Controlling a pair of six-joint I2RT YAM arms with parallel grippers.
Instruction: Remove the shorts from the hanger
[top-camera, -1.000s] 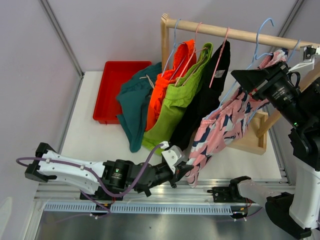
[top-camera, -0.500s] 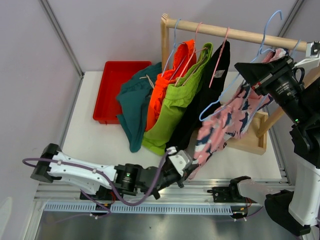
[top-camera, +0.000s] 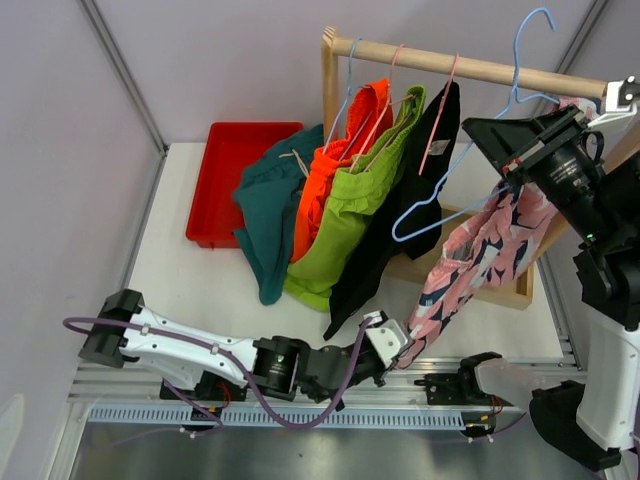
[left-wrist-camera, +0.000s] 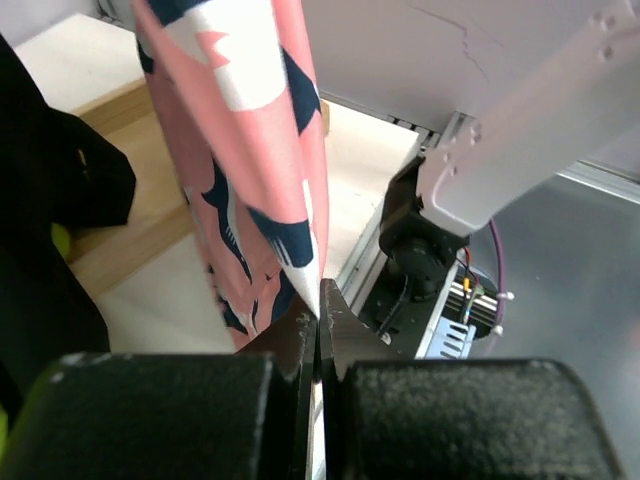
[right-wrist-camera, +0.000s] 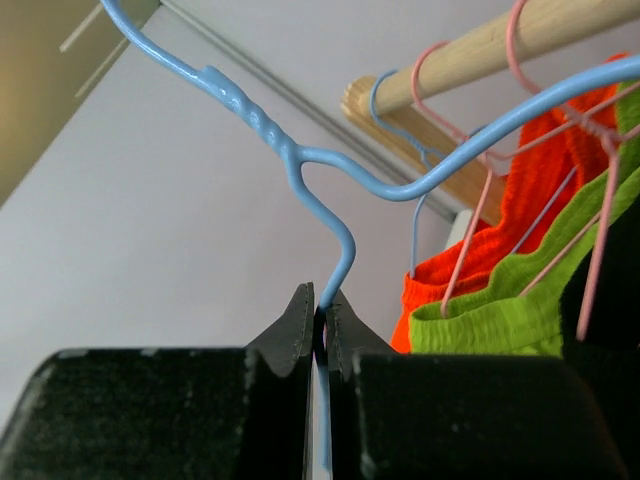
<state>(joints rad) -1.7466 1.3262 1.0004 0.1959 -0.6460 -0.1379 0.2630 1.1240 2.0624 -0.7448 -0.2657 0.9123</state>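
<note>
Pink shorts (left-wrist-camera: 250, 130) are stretched out — left gripper (left-wrist-camera: 319, 305) is pinching their hem, right gripper (right-wrist-camera: 320, 300) is clamping the blue hanger (right-wrist-camera: 330, 225), seemingly clear of the rail (top-camera: 480, 68).

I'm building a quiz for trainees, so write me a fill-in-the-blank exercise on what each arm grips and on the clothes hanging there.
1. The right fingers are shut on a ___ hanger.
2. The left fingers pinch the bottom edge of the ___ patterned shorts.
3. The shorts hanging between the orange pair and the black pair are ___.
4. The tray at the table's far left is ___.

Missing words: blue; pink; green; red.
</note>
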